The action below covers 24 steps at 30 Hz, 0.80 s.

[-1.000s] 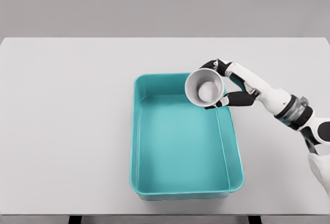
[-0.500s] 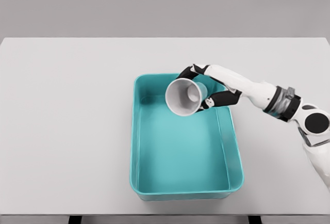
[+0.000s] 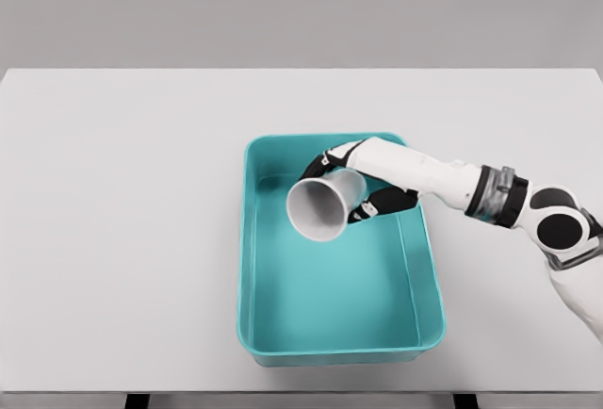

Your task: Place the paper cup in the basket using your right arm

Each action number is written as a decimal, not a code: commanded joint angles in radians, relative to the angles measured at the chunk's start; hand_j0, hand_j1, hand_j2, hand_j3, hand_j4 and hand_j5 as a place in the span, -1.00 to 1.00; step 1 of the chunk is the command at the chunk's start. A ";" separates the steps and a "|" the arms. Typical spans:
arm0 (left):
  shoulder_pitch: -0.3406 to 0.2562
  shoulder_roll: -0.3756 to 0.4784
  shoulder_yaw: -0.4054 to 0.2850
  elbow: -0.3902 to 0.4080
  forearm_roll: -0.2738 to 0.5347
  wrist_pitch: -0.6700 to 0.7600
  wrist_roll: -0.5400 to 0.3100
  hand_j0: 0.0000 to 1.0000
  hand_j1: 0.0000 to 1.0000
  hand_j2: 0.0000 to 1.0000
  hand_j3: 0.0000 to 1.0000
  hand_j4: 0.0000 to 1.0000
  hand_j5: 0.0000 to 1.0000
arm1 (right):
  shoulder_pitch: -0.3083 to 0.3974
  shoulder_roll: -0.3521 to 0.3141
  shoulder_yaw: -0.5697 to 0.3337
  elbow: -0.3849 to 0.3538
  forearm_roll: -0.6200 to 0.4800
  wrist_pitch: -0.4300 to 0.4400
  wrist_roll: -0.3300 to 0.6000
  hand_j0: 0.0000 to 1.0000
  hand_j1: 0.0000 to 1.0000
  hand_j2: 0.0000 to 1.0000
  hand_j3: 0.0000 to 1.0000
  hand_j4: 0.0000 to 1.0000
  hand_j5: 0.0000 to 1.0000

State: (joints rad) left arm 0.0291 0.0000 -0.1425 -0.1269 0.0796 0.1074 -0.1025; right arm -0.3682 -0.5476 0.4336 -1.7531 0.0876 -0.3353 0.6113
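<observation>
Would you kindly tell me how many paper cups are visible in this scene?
1. The paper cup is tilted on its side in the right hand, above the far part of the teal basket. None seems hidden.

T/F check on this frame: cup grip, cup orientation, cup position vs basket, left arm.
1. The right hand grips the paper cup. True.
2. The cup stands upright on the table. False: it is tipped on its side, mouth facing the camera, held in the hand.
3. The cup is over the inside of the teal basket, toward its far end. True.
4. The left arm is reaching into the basket. False: no left arm is in view.
5. The basket already holds another object. False: only the held cup shows over it.
</observation>
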 commanded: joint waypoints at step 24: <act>0.000 0.000 0.000 0.000 0.000 0.000 0.000 1.00 1.00 1.00 1.00 1.00 1.00 | -0.025 -0.310 -0.108 -0.002 -0.273 -0.008 0.000 1.00 1.00 1.00 1.00 1.00 1.00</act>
State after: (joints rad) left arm 0.0276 0.0000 -0.1425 -0.1268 0.0797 0.1073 -0.1025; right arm -0.3927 -0.8006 0.3330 -1.7544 -0.1607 -0.3429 0.6113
